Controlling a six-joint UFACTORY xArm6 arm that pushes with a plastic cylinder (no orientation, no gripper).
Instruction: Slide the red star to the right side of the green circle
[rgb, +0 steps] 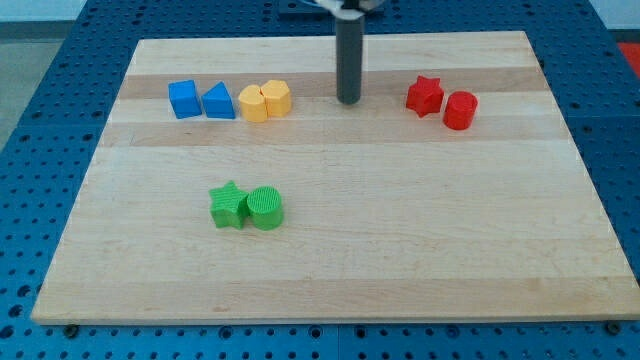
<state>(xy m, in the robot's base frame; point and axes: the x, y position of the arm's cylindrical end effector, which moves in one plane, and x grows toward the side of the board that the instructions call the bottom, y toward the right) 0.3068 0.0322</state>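
The red star (424, 95) lies near the view's top right, touching a red cylinder (460, 110) on its right. The green circle (266, 208) lies left of centre, lower on the board, with a green star (229, 205) touching its left side. My tip (348, 101) stands on the board near the top centre, a short way to the left of the red star and apart from it. It is far above and to the right of the green circle.
A blue cube (183, 99) and a blue triangle (218, 101) sit at the view's top left. Two yellow blocks (265, 101) touch each other just right of them. The wooden board (330, 280) rests on a blue pegboard table.
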